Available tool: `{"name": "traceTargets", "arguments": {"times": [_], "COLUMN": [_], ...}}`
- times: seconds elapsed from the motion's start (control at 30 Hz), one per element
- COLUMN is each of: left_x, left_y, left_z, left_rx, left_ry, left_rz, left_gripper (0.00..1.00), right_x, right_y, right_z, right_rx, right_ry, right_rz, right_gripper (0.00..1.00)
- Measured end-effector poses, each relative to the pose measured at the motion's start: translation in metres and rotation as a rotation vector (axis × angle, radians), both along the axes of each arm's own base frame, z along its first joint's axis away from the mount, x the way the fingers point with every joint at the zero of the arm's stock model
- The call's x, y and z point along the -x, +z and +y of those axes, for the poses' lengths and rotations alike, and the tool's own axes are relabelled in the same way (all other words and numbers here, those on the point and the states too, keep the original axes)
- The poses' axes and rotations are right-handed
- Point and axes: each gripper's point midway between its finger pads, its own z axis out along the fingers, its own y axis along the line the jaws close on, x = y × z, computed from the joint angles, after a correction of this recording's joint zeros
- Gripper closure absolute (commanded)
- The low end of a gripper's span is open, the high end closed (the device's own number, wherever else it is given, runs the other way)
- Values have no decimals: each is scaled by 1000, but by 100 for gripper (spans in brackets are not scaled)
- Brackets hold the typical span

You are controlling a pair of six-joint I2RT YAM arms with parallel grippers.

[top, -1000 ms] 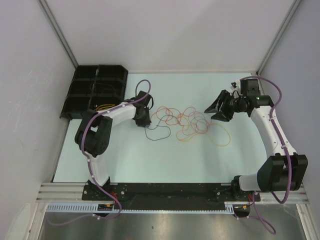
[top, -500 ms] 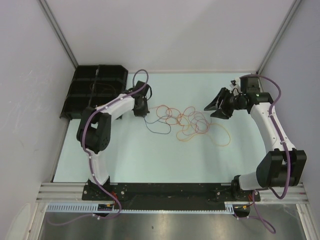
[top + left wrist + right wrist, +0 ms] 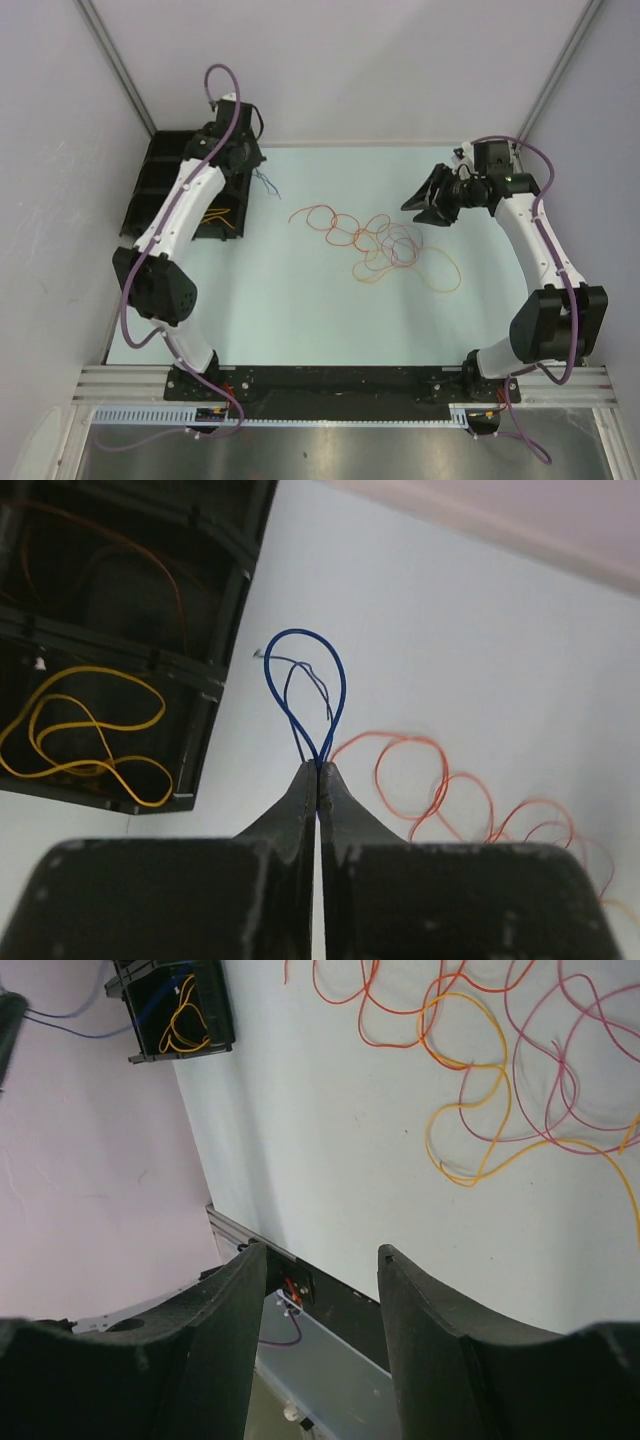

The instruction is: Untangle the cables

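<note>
Top view high over table [image 3: 300,320], 2 wrist views nearer, all sharing black tray [image 3: 150,190]

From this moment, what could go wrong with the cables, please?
1. The left pincer pinches the thin blue wire only at its very tips, so the loop might slip out.
2. If the wire lands in the black compartment tray beside the yellow cable, the two could tangle.
3. The open right pincer faces the overlapping orange, red and pink cables; it may catch several strands together.
</note>
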Motion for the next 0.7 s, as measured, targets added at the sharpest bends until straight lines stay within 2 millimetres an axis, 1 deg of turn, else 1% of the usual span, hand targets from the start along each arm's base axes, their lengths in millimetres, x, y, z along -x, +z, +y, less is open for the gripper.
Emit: {"name": "traceTargets", "arguments": {"times": [0.03, 0.1, 0.2, 0.27, 0.33, 0.47, 0.7], "left_x": [-3, -5, -9, -11, -12, -13, -21], "left_y": [17, 42, 71, 82, 86, 86, 92], "left_z": [5, 14, 29, 44, 61, 89, 130], "left_rx": [-2, -4, -3, -4, -6, -5, 5], "left_ry": [16, 43, 86, 124, 164, 232, 329], "left_rz": [-36, -85, -146, -172, -180, -176, -197], "left_gripper": [100, 100, 100, 100, 100, 100, 100], "right_x": [-1, -4, -8, -8, -8, -9, -9], "right_y": [2, 6, 11, 11, 11, 14, 14], "right_z": [3, 8, 15, 19, 22, 23, 19], "right_rx": [1, 2, 6, 8, 10, 13, 28], "right_ry": [9, 27, 51, 67, 76, 83, 74], "right_rz": [-8, -19, -35, -38, -32, -34, -33], "right_gripper": [48, 48, 48, 48, 48, 48, 48]}}
